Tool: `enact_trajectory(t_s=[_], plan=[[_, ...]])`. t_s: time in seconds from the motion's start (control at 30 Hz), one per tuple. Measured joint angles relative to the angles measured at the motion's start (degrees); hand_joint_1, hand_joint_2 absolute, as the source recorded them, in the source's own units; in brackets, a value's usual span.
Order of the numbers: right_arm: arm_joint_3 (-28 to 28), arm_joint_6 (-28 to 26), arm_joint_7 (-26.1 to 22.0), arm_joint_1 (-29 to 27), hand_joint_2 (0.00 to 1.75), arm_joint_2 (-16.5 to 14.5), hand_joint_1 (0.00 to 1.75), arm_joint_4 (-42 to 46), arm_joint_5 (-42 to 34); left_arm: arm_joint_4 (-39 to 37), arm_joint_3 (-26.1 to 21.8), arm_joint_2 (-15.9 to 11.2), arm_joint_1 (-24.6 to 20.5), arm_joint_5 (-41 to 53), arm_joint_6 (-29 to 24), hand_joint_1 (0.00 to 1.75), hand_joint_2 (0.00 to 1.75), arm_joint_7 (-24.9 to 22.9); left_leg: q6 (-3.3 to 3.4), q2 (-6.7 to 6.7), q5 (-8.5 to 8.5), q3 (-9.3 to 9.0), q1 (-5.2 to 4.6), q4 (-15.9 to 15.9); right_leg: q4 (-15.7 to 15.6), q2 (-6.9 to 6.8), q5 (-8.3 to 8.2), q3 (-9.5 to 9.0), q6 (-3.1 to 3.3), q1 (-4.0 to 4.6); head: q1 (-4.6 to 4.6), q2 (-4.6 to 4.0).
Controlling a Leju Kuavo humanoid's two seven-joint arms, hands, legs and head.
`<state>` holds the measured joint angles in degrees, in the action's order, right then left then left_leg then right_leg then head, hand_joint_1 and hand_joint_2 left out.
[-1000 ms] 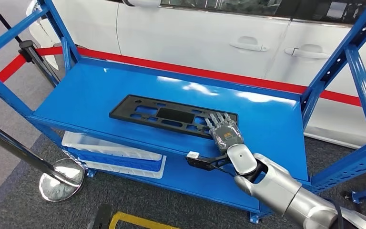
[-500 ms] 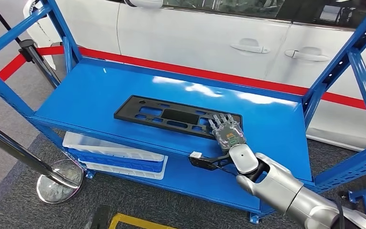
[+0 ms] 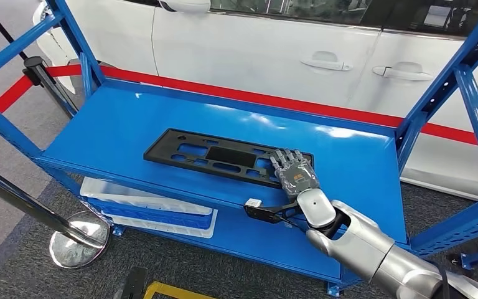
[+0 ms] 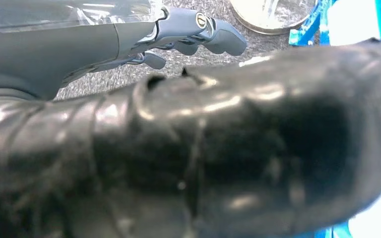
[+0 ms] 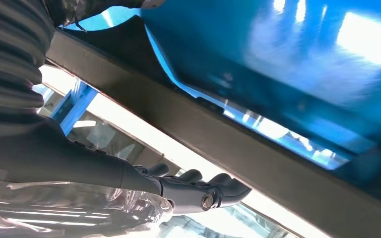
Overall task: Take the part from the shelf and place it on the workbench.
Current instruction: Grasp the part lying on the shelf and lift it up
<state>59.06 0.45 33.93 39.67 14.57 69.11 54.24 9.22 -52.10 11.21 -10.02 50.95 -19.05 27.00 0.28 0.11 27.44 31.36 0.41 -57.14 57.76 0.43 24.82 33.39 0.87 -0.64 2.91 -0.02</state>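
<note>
Right robot hand (image 3: 295, 174) on part, fingers spread
Flat black part (image 3: 224, 156) lies mid-frame on blue shelf (image 3: 118, 118); hand rests on its right end, grip unclear

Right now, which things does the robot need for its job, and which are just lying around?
For the job:
black part
shelf
right hand, resting on the part's end

Just lying around:
white trays on the lower shelf
white car behind
round stand base on the floor
</note>
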Motion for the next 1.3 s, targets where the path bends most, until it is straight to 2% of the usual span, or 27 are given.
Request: enact_trajectory(t_s=[0.07, 0.13, 0.17, 0.2, 0.23, 0.3, 0.37, 0.47, 0.53, 0.57, 0.63, 0.67, 0.7, 0.73, 0.8, 0.83, 0.87, 0.9, 0.93, 1.03, 1.07, 1.13, 1.17, 1.2, 1.23, 1.27, 1.3], plan=[[0.0, 0.02, 0.05, 0.12, 1.75, -0.03, 0.0, 0.02, -0.01, 0.0, -0.01, 0.0, -0.04, 0.02, 0.01, 0.0, 0.0, 0.09, -0.62, -0.01, 2.22, 2.04, 0.16, -4.38, -0.32, -0.08, 0.02, -0.65, 0.56, -0.33, 0.21, 0.0], [0.0, 0.07, 0.08, 0.08, 1.75, -0.03, 0.0, 0.01, -0.03, 0.0, -0.01, 0.0, 0.03, 0.02, 0.02, 0.0, 0.0, 0.13, -1.07, -0.02, 5.08, 6.32, 0.28, -12.05, -0.34, -0.12, 0.28, -0.89, 0.92, -0.29, 0.34, 0.01], [0.01, 0.13, 0.1, 0.03, 1.75, -0.03, 0.0, 0.01, -0.04, 0.0, -0.01, 0.0, 0.13, 0.01, 0.04, 0.0, 0.0, 0.14, -1.21, -0.01, 5.61, 8.21, 0.33, -14.88, -0.33, -0.06, 0.42, -1.01, 0.99, -0.27, 0.33, 0.01], [0.01, 0.21, 0.13, -0.02, 1.75, -0.03, 0.0, 0.0, -0.07, 0.0, -0.01, 0.0, 0.23, 0.01, 0.06, 0.0, 0.0, 0.16, -1.27, -0.01, 5.0, 9.2, 0.35, -15.75, -0.32, 0.02, 0.61, -1.2, 0.99, -0.27, 0.34, 0.01], [0.01, 0.33, 0.16, -0.05, 1.75, -0.04, 0.0, 0.0, -0.09, 0.0, -0.01, 0.0, 0.28, 0.0, 0.08, 0.0, 0.0, 0.19, -1.24, -0.01, 3.3, 9.02, 0.36, -14.3, -0.32, 0.11, 0.83, -1.49, 0.91, -0.28, 0.35, 0.01], [0.02, 0.62, 0.24, -0.05, 1.75, -0.04, 0.0, -0.01, -0.14, 0.0, -0.01, 0.0, 0.26, 0.02, 0.1, 0.0, 0.0, 0.25, -0.94, 0.0, -1.22, 6.17, 0.34, -6.84, -0.31, 0.23, 1.35, -2.22, 0.59, -0.28, 0.35, 0.0], [0.02, 0.99, 0.46, 0.01, 1.75, -0.03, 0.0, -0.02, -0.15, 0.0, -0.02, 0.0, 0.14, 0.02, 0.11, 0.0, 0.0, 0.28, -0.38, -0.02, -3.26, 3.52, 0.15, -0.96, -0.27, 0.35, 1.91, -2.63, 0.0, -0.07, 0.27, 0.0], [0.01, 1.93, 1.16, 0.18, 1.75, -0.01, 0.0, -0.04, -0.12, 0.0, -0.06, -0.01, 0.09, 0.02, 0.11, 0.0, 0.0, 0.27, 0.64, -0.06, -2.95, 2.66, -0.01, 0.39, -0.53, 0.45, 2.43, -2.91, -0.99, 0.1, 0.14, 0.01], [0.02, 2.35, 1.39, 0.23, 1.75, 0.03, 0.0, -0.08, -0.1, 0.0, -0.08, -0.01, 0.04, 0.04, 0.1, 0.0, 0.0, 0.28, 1.38, -0.01, -2.89, 2.01, 0.21, 0.89, 1.14, 0.32, 3.48, -2.42, -1.53, 0.06, 0.08, 0.01], [0.03, 2.48, 1.42, 0.2, 1.75, 0.05, 0.0, -0.12, -0.1, 0.0, -0.08, 0.0, 0.0, 0.05, 0.1, 0.0, 0.0, 0.28, 1.73, 0.03, -2.86, 1.69, 0.34, 1.12, 3.47, 0.24, 4.6, -1.31, -1.73, 0.03, 0.03, 0.01], [0.08, 2.63, 1.49, -0.01, 1.75, 0.09, 0.0, -0.25, -0.1, 0.0, -0.08, 0.01, 0.05, 0.06, 0.1, 0.0, 0.0, 0.28, 2.18, 0.08, -2.48, 1.38, 0.26, 1.14, 11.0, 0.16, 7.52, 3.02, -1.97, -0.01, -0.03, 0.01], [0.09, 2.65, 1.51, -0.12, 1.75, 0.1, 0.0, -0.32, -0.1, 0.0, -0.09, 0.01, 0.13, 0.05, 0.1, 0.0, 0.0, 0.27, 2.25, 0.1, -2.24, 1.18, 0.22, 1.12, 14.17, 0.15, 8.2, 5.19, -2.05, -0.02, -0.03, 0.01], [0.09, 2.66, 1.54, -0.2, 1.75, 0.11, 0.0, -0.39, -0.1, 0.0, -0.09, 0.01, 0.2, 0.05, 0.1, 0.0, 0.0, 0.27, 2.26, 0.11, -1.96, 0.89, 0.19, 1.11, 15.84, 0.14, 7.92, 6.68, -2.08, -0.03, -0.02, 0.01], [0.1, 2.66, 1.54, -0.24, 1.75, 0.11, 0.0, -0.44, -0.1, 0.0, -0.1, 0.01, 0.24, 0.04, 0.1, 0.0, 0.0, 0.27, 2.2, 0.11, -1.64, 0.49, 0.18, 1.09, 15.16, 0.14, 6.42, 6.96, -2.03, -0.03, -0.03, 0.01], [0.14, 2.66, 1.54, -0.27, 1.75, 0.12, 0.0, -0.5, -0.1, 0.0, -0.1, 0.05, 0.26, 0.04, 0.1, 0.0, 0.0, 0.27, 1.97, 0.08, -0.93, -0.51, 0.18, 1.07, 8.18, 0.1, 1.35, 4.56, -1.64, 0.01, -0.04, 0.0], [0.17, 2.67, 1.54, -0.22, 1.75, 0.13, 0.0, -0.54, -0.1, 0.0, -0.1, 0.09, 0.22, 0.04, 0.09, 0.0, 0.0, 0.27, 1.75, 0.04, -0.57, -0.85, 0.06, 0.97, 4.34, 0.08, -0.41, 2.96, -1.37, 0.15, -0.04, 0.01], [0.19, 2.73, 1.54, -0.14, 1.75, 0.13, 0.0, -0.56, -0.11, 0.0, -0.1, 0.11, 0.18, 0.03, 0.07, 0.0, 0.0, 0.2, 1.51, 0.0, -0.32, -1.06, -0.03, 0.91, 1.61, 0.08, -1.42, 1.76, -1.1, 0.29, -0.02, 0.0], [0.21, 2.88, 1.62, -0.03, 1.75, 0.14, 0.0, -0.59, -0.13, 0.0, -0.1, 0.12, 0.13, 0.01, -0.02, 0.0, 0.0, 0.02, 1.25, -0.02, -0.14, -1.13, -0.1, 0.86, 0.28, 0.1, -1.56, 1.16, -0.87, 0.42, 0.02, 0.0], [0.22, 3.15, 1.75, 0.12, 1.75, 0.14, 0.35, -0.61, -0.17, 0.0, -0.11, 0.13, 0.07, -0.05, -0.18, 0.0, 0.0, -0.24, 0.95, -0.04, -0.04, -1.18, -0.16, 0.88, 0.04, 0.15, -1.22, 0.92, -0.66, 0.56, 0.04, 0.0], [0.25, 4.87, 2.14, 0.57, 1.75, 0.1, 1.66, -0.66, -0.63, 0.0, -0.15, 0.14, -0.01, -0.51, -0.78, 0.0, 0.0, -0.96, -0.06, 0.02, 1.05, -1.11, 0.05, -0.22, -0.5, 0.18, -1.09, 0.25, 0.15, 0.24, 0.13, 0.0], [0.3, 5.58, 2.17, 0.66, 1.75, 0.08, 1.75, -0.72, -0.89, 0.0, -0.18, 0.15, -0.04, -0.61, -0.9, 0.0, 0.0, -1.04, -0.4, 0.04, 2.24, -0.15, 0.12, -2.37, -0.74, 0.11, -1.07, -0.04, 0.43, 0.08, 0.22, 0.0], [0.46, 6.76, 2.01, 0.67, 1.75, 0.01, 1.75, -0.88, -1.43, 0.0, -0.26, 0.15, 0.0, -0.61, -1.0, 0.0, 0.0, -1.06, -0.9, 0.04, 5.45, 3.78, 0.27, -9.85, -0.86, -0.04, -0.9, -0.26, 0.79, 0.0, 0.39, 0.0], [0.6, 7.14, 1.85, 0.67, 1.75, -0.02, 1.75, -0.98, -1.65, 0.0, -0.29, 0.15, 0.09, -0.6, -1.01, 0.0, 0.0, -1.05, -1.06, 0.04, 6.58, 5.93, 0.35, -13.5, -0.85, -0.07, -0.83, -0.28, 0.89, 0.0, 0.39, 0.0], [0.76, 7.38, 1.69, 0.66, 1.75, -0.04, 1.75, -1.09, -1.83, 0.0, -0.33, 0.15, 0.19, -0.58, -1.01, 0.0, 0.0, -1.04, -1.18, 0.04, 6.76, 7.44, 0.4, -15.68, -0.82, -0.05, -0.74, -0.33, 0.93, 0.0, 0.39, 0.0], [0.91, 7.48, 1.56, 0.66, 1.75, -0.04, 1.75, -1.2, -1.95, 0.0, -0.35, 0.15, 0.27, -0.58, -1.01, 0.0, 0.0, -1.02, -1.22, 0.05, 5.74, 7.87, 0.44, -15.58, -0.78, -0.02, -0.64, -0.42, 0.92, -0.01, 0.4, 0.0], [1.03, 7.51, 1.47, 0.68, 1.75, -0.04, 1.75, -1.31, -2.03, 0.0, -0.37, 0.15, 0.29, -0.57, -1.0, 0.0, 0.0, -1.01, -1.2, 0.05, 3.89, 7.27, 0.48, -13.46, -0.71, 0.01, -0.53, -0.54, 0.84, -0.03, 0.4, 0.01], [1.09, 7.51, 1.4, 0.77, 1.75, -0.04, 1.75, -1.39, -2.09, 0.0, -0.39, 0.15, 0.28, -0.56, -0.99, 0.0, 0.0, -0.99, -1.11, 0.06, 1.51, 5.68, 0.52, -9.53, -0.62, 0.04, -0.39, -0.67, 0.68, -0.06, 0.4, 0.01]])
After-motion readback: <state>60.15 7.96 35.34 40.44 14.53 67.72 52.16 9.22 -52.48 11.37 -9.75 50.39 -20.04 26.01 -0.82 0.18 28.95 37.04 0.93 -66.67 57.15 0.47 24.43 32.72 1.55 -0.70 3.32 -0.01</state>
